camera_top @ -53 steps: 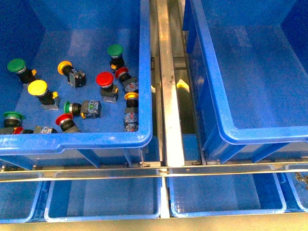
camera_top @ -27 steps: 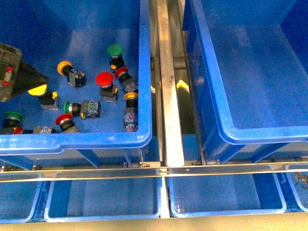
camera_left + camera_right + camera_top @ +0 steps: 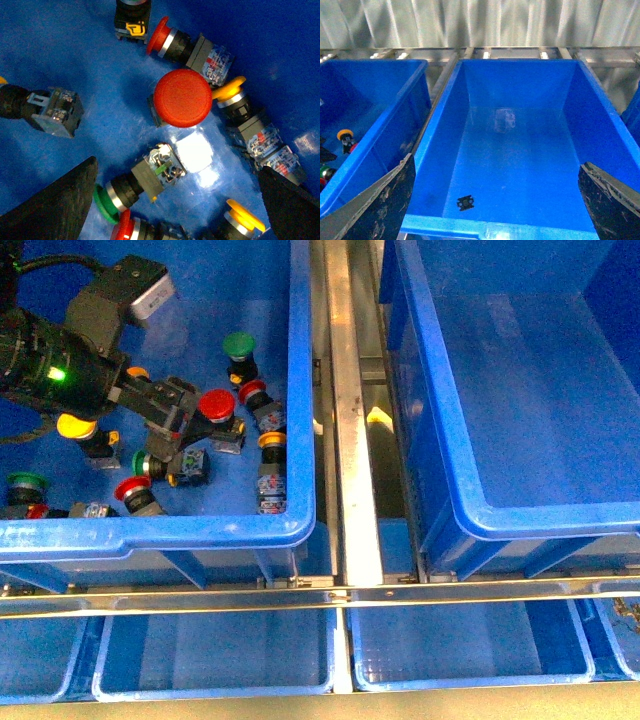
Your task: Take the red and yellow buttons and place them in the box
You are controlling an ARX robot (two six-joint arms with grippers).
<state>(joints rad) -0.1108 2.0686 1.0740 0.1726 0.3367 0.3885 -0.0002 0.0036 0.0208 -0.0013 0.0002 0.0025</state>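
Jaws of the left gripper (image 3: 188,420) stood wide apart and empty, just above a red button (image 3: 217,405) sitting cap-up on the floor of the left bin (image 3: 300,360). That arm stretched in from the left, slanting down toward the right, and its black fingers (image 3: 60,200) flanked the red cap in the wrist view. Other buttons lay close by, one yellow (image 3: 76,425) partly under the arm, one green (image 3: 238,344) farther back. Right gripper (image 3: 496,165) jaws also gaped wide, holding nothing, facing the box (image 3: 470,515), which stood right of the metal rail (image 3: 345,390)
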